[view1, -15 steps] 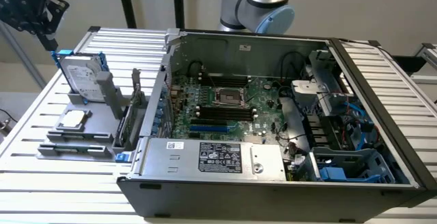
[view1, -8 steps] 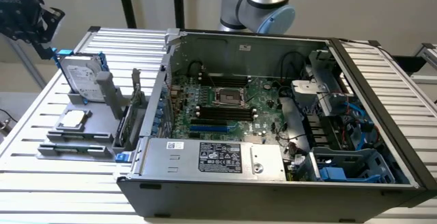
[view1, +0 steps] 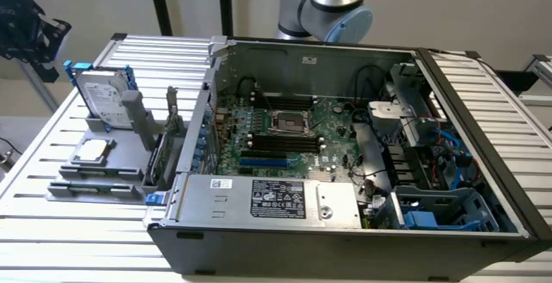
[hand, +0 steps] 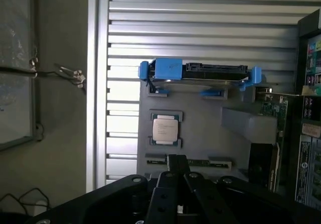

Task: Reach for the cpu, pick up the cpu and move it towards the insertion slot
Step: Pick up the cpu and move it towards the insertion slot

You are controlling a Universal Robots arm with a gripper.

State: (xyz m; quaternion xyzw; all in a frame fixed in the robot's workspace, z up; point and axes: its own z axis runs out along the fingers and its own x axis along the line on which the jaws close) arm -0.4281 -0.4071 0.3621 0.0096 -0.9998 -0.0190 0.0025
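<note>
tabletop (view1: 52, 231): carries the holder on the exterior view's left and the computer case on the exterior view's right, just beside each other.
holder (view1: 128, 161): the hard drive (view1: 103, 99) stands upright at its back; the cpu (view1: 93, 150) lies flat in a recess before the drive; the memory stick (view1: 93, 181) lies in front of the cpu.
computer case (view1: 345, 247): lies open on its side, circuit board on its floor.
insertion slot (view1: 290, 121): on the board, towards the back, with memory slots (view1: 280, 144) before it.
power supply (view1: 267, 199): inside the case's front wall, before the memory slots.
arm (view1: 332, 5): behind the case.
</note>
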